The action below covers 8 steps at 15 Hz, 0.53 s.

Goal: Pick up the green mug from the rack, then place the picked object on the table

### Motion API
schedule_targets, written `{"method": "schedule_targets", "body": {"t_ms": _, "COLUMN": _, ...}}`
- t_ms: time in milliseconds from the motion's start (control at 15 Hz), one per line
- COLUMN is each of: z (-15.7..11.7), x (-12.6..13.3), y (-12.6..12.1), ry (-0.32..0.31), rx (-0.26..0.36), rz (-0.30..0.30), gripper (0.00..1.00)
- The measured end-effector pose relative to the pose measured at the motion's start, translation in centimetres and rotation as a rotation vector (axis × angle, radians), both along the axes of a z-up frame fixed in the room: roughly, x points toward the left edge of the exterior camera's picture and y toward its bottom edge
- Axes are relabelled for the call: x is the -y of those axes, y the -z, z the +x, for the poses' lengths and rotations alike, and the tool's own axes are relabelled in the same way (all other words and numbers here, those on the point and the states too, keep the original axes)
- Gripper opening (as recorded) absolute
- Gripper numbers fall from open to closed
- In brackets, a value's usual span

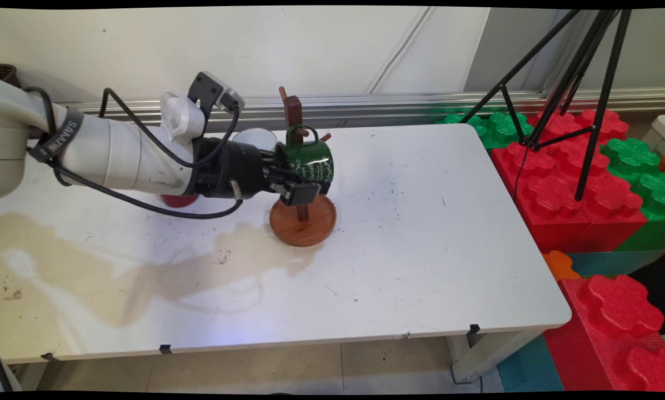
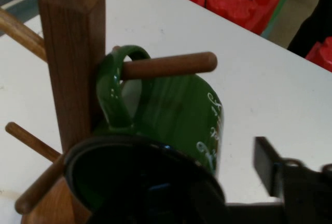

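- The gripper [image 1: 294,180] is clamped on the rim of a green mug [image 1: 310,160]; one finger [image 2: 275,172] sits outside its wall.
- The mug's handle is hooked over a peg of the wooden mug tree [image 1: 303,219], near the table's [image 1: 421,233] far edge, left of middle.
- A white cup [image 1: 254,137] stands just behind the wrist.
- The table's right half and near edge lie open.

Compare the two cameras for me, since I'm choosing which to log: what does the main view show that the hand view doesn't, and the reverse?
Only the main view shows most of the rack's round base, a white cup behind the arm, a red object under it, and the tripod. Only the hand view shows the mug's dark inside. Both show the green mug on the wooden rack, the gripper and the red blocks.
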<state>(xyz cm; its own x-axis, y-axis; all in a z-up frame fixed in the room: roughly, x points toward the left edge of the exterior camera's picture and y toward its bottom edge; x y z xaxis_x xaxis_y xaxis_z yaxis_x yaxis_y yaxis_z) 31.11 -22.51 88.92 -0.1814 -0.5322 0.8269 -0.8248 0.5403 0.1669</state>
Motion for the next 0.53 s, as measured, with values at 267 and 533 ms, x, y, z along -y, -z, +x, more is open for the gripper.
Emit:
{"method": "schedule_targets", "body": {"t_ms": 267, "z": 0.35, "x": -0.20, "y": -0.21, "ry": -0.009, "rx": 0.002, "rz": -0.021, "gripper": 0.00}}
{"method": "schedule_targets", "body": {"t_ms": 533, "z": 0.74, "x": -0.66, "y": -0.55, "ry": -0.018, "rx": 0.003, "rz": -0.033, "gripper": 0.00}}
